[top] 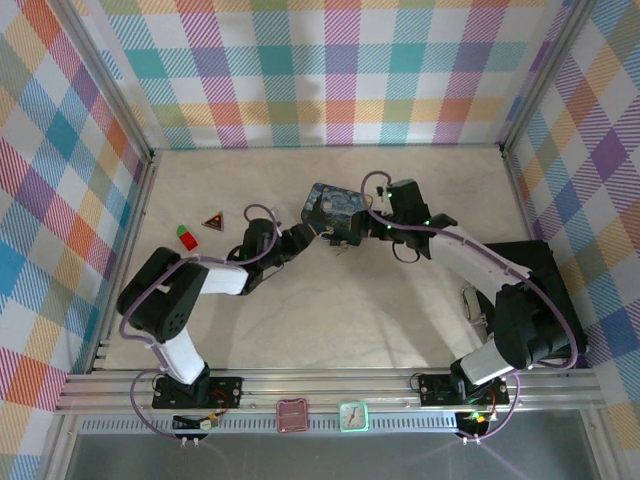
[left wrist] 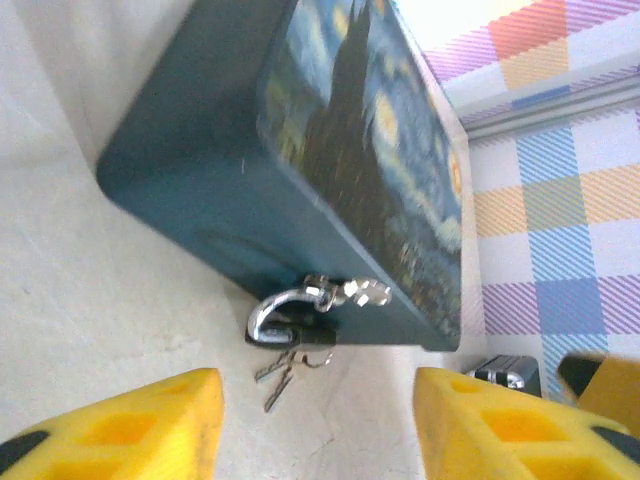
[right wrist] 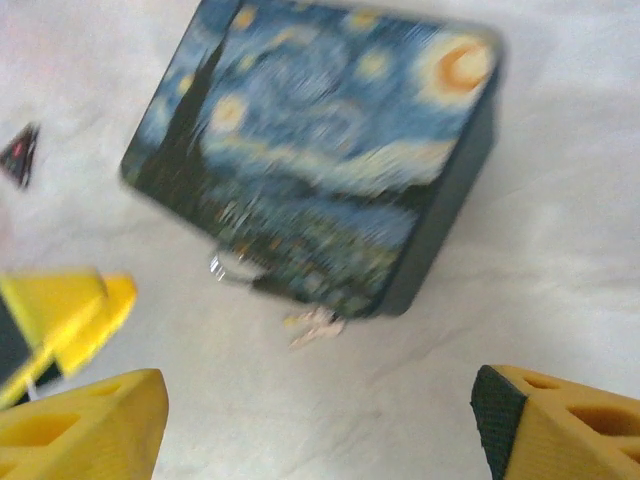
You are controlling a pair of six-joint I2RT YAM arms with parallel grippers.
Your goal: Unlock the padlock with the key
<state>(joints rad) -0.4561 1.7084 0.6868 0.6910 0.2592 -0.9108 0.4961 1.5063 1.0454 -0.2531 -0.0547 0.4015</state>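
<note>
From my console, the left gripper (left wrist: 320, 425) had its yellow fingers spread wide with nothing between them, low over the table (left wrist: 90, 330) and facing the near side of the blue starry-night tin (left wrist: 230, 190). The padlock (left wrist: 292, 330) hung from the clasp at the tin's lower edge, its shackle hooked through and its dark body down on the table. The key (left wrist: 278, 378) lay right below the padlock's body (I couldn't tell whether it sat in the lock). The right gripper (right wrist: 320, 420) was likewise open and empty, looking down on the tin's painted lid. Overhead, a red-and-green piece (top: 186, 236) and a dark triangle (top: 213, 221) lay well left of the tin.
</note>
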